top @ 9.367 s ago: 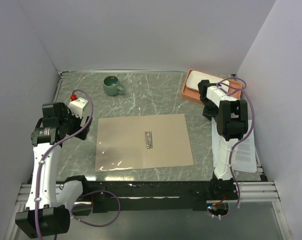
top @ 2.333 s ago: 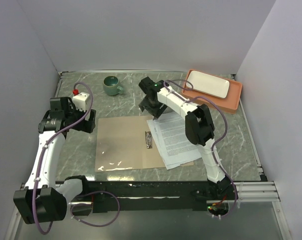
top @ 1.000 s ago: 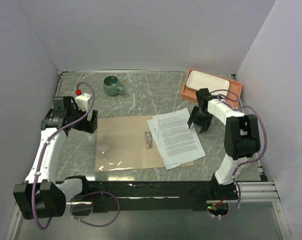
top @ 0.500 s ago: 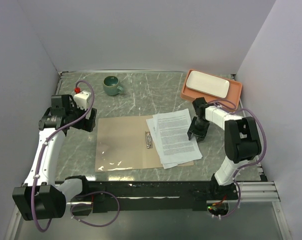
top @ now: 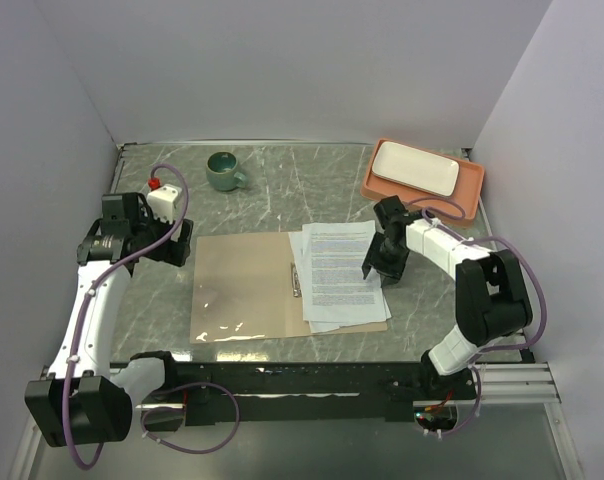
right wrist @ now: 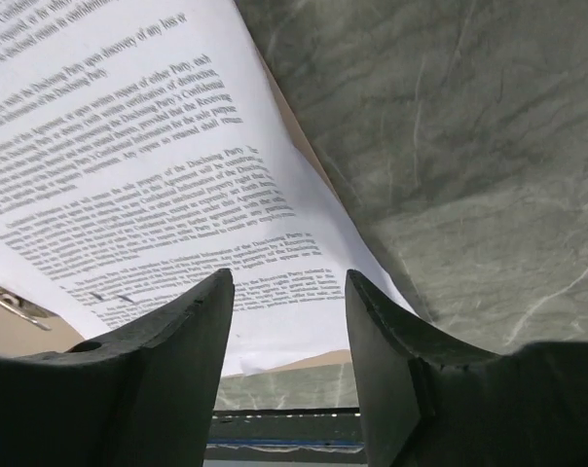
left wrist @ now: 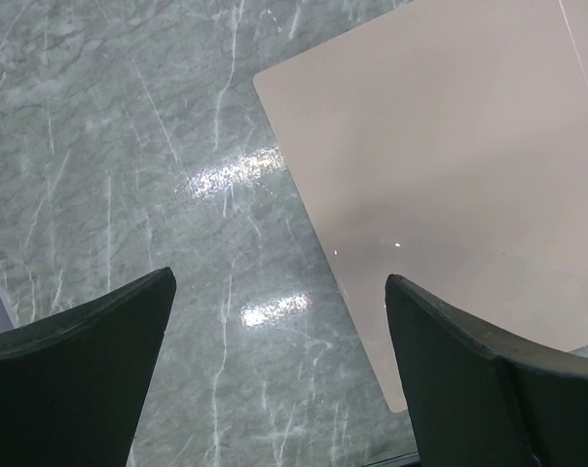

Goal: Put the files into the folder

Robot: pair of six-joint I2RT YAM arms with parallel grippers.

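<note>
Right gripper stood half-spread, tips down at the right edge of the files, pinching nothing | left gripper gaped empty over the far-left corner of the folder | files lay fanned on the folder's right half, near the table's near edge | sheets likely light, floppy, slippery: slide flat or lift by an edge | clip hard to make out; sheet count unclear

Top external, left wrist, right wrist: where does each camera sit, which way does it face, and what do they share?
Top external: above and behind the arms, looking down on the table; left arm and right arm show, bases at the bottom.
Left wrist: on the left arm, looking down at a folder corner and the table; its open jaws frame the bottom.
Right wrist: on the right arm, looking down at the files; its jaws, apart, at the bottom.
Shared: top external also shows the folder and files.
</note>
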